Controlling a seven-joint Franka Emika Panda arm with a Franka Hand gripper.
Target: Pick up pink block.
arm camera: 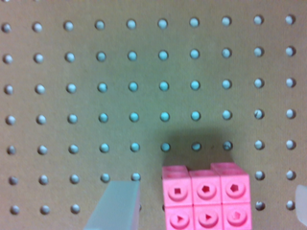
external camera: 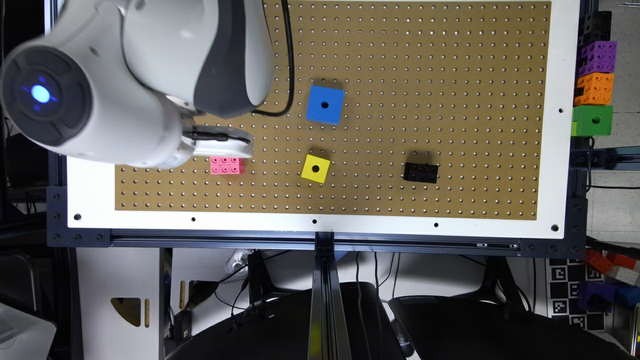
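Where the brown pegboard [external camera: 400,60] meets its white border [external camera: 557,150], the pink block [external camera: 227,165] lies toward the exterior view's left end, a few hole rows in from the lower border strip. Bare board surrounds it on the side toward that strip and on the exterior view's left. On the exterior view's right, the yellow cube [external camera: 315,168] sits well apart from it in roughly the same row; the blue cube [external camera: 325,104] and the black block [external camera: 421,172] are farther off. A stack of coloured blocks [external camera: 594,80] stands beyond the board's right-hand border.

The pink block lies flat, long axis parallel to the board's long edge, its three-by-two grid of recessed faces upward.

The arm reaches in from the exterior view's upper left, with the gripper [external camera: 222,142] directly over the block's far edge. In the wrist view, the fingers stand apart: one translucent finger [arm camera: 115,206] is beside the pink block [arm camera: 206,199] with a gap, the other [arm camera: 301,203] at the frame edge. The block sits between them, untouched.
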